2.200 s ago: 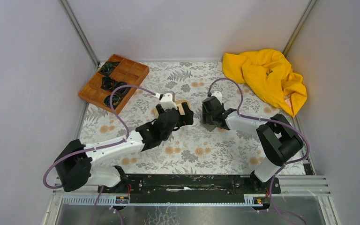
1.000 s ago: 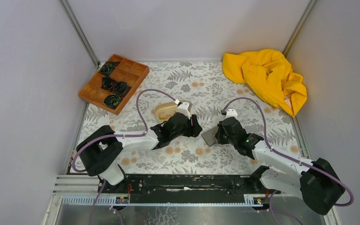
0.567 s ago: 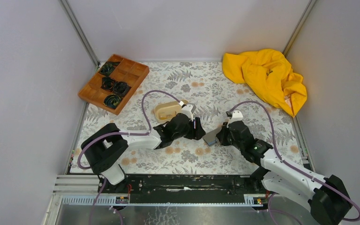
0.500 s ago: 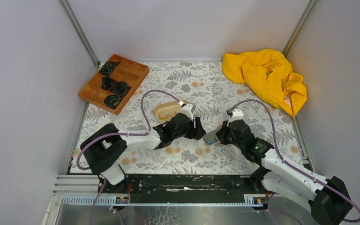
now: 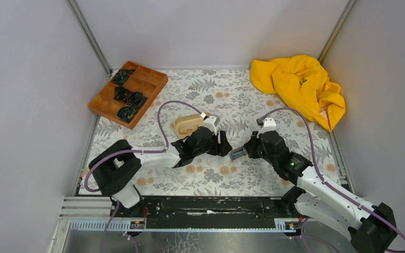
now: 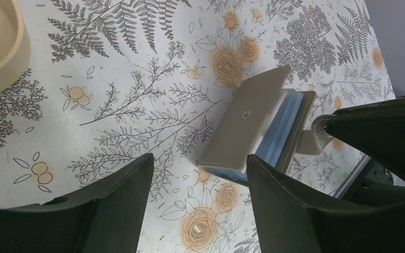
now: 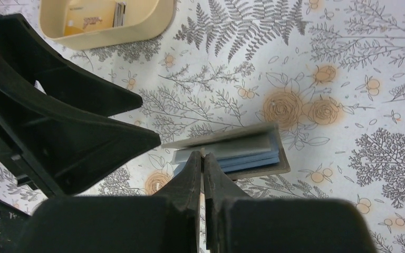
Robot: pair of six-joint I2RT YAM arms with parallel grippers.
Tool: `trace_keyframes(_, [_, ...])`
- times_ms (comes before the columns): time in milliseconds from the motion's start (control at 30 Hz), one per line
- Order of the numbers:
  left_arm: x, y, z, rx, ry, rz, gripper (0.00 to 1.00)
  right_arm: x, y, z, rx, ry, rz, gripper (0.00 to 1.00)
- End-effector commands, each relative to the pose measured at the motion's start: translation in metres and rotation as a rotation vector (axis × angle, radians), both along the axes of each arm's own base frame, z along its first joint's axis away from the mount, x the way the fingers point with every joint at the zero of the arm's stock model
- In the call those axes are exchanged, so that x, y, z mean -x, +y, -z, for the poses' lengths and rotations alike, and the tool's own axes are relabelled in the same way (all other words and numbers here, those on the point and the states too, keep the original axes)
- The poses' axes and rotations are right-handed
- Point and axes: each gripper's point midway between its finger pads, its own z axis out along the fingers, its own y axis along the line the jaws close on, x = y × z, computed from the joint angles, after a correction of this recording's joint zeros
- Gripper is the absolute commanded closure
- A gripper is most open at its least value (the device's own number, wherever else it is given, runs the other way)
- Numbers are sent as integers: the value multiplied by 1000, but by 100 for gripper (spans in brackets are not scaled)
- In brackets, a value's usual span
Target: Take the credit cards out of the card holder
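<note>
1. Two grippers meet near the centre of the table (image 5: pixel 211 179) with the card holder (image 6: pixel 245 126) between them: the left gripper (image 6: pixel 198 168) is at its 9 o'clock and the right gripper (image 7: pixel 200 158) at its 3 o'clock
2. Right gripper: the fingers are pinched fully together on the holder's edge, seemingly on its closure tab. The holder is presented part-open, top flap raised, with pale blue layers showing inside
3. Left gripper: the jaws are spread wide with nothing between them. They face the holder's open side and stand just apart from it
4. Progress, as judged: extraction is not finished. The credit cards cannot be told from the pockets in the blue stack, so some likely remain inside. Flat pieces (image 7: pixel 82 21) lie in the beige tray (image 7: pixel 111 32) at the holder's 10 o'clock. They may be cards already out, but are too small to confirm
5. Left to do, as judged: close the left fingers on a card edge, draw it towards 9 o'clock and deposit it
6. Room: there is bare cloth at the holder's 6 and 12 o'clock. The beige tray sits just behind the left gripper. The brown tray (image 5: pixel 150 79) at 10 o'clock and the yellow cloth (image 5: pixel 295 87) at 1 o'clock are well apart, near the back corners
</note>
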Motion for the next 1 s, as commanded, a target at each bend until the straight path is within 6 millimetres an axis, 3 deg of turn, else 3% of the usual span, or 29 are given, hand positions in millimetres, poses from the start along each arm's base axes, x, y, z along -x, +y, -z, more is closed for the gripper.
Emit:
trace_keyframes(0, [-12,-5,-27,52,-70,-21,27,-13,7,-26,2,-59,-2,100])
trace_keyframes(267, [-13,-4,-27,48,-73,-25,24,-1,7,-4,-18,-4,-16,100])
trace_keyframes(500, [-12,-4,-28,53,-71,-24,23,15,-4,20,-39,29,7,100])
trace_keyframes(767, [-14,-3,-26,36,-75,-32,22,-10,5,-21,17,-40,-5,100])
trace_keyframes(967, [-13,-4,-27,36,-80,-18,22,-29,15,-27,68,-48,-19,100])
